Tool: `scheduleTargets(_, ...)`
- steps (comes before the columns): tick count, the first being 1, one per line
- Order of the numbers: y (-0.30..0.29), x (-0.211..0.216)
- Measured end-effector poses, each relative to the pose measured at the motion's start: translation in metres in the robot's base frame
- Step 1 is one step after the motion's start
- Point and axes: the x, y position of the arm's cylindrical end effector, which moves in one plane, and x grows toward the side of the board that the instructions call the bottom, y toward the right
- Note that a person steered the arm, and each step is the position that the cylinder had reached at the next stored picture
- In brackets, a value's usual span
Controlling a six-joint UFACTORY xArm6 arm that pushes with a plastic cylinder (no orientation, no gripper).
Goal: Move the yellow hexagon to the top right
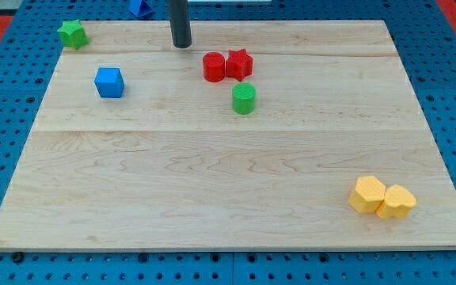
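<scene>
The yellow hexagon [367,195] lies near the board's bottom right corner, touching a yellow heart-shaped block [397,203] on its right. My tip [182,45] is near the view's top, left of centre, far from both yellow blocks. It stands up and to the left of a red cylinder [214,66], apart from it.
A red star [239,63] touches the red cylinder on its right. A green cylinder [244,98] sits just below them. A blue cube [109,82] lies at the left. A green star-like block [73,33] sits at the top left corner. A blue block [139,8] lies beyond the top edge.
</scene>
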Motion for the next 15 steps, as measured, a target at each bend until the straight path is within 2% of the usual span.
scheduleTargets(2, 0.036, 0.021)
scheduleTargets(3, 0.026, 0.056)
scheduleTargets(4, 0.026, 0.129)
scheduleTargets(5, 0.052, 0.219)
scheduleTargets(6, 0.107, 0.306)
scheduleTargets(7, 0.187, 0.327)
scheduleTargets(9, 0.239, 0.313)
scheduleTargets(10, 0.255, 0.332)
scheduleTargets(11, 0.272, 0.332)
scheduleTargets(13, 0.272, 0.296)
scheduleTargets(15, 0.269, 0.229)
